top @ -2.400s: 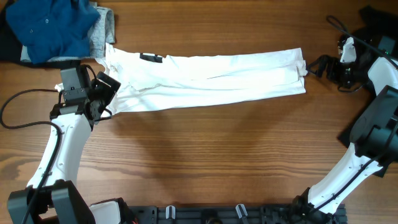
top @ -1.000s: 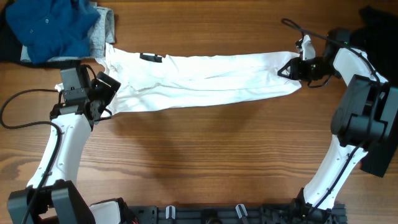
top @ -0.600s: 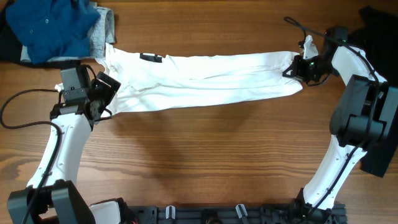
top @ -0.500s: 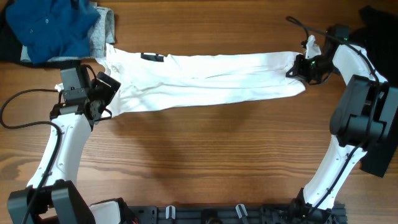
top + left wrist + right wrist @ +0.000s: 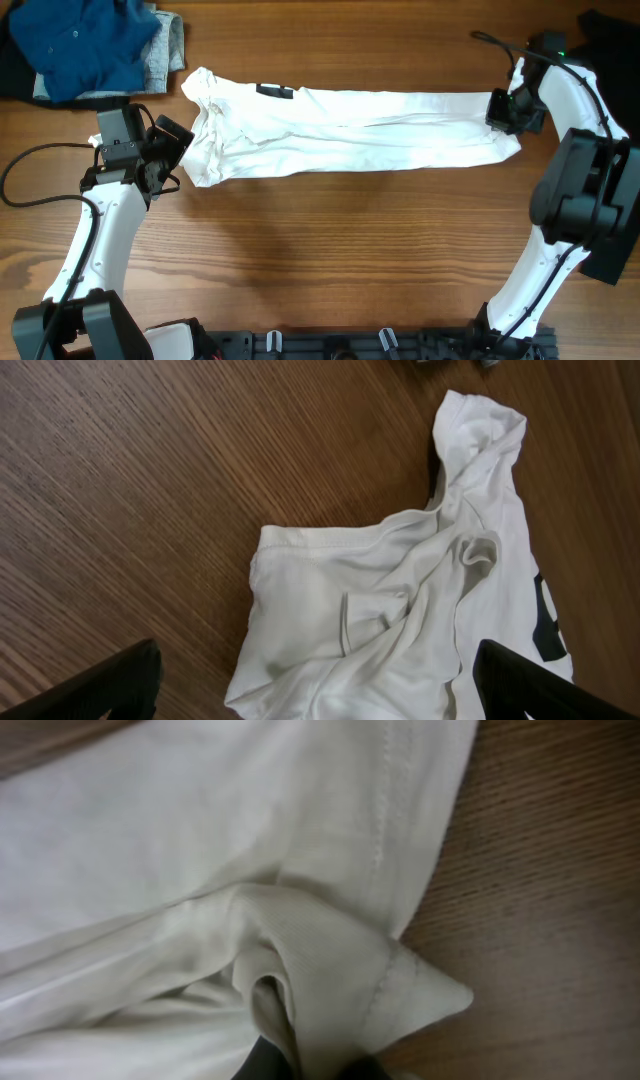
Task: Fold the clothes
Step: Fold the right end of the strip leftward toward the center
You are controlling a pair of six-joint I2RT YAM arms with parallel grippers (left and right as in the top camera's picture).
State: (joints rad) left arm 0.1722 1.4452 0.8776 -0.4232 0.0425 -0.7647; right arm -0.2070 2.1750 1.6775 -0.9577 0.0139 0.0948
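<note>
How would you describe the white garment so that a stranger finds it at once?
On the wooden table, look at the far half. A white T-shirt lies there as one long band, its right end pinched by the right gripper. Unlike the blue garment heaped in the far left corner, it is stretched out flat.
</note>
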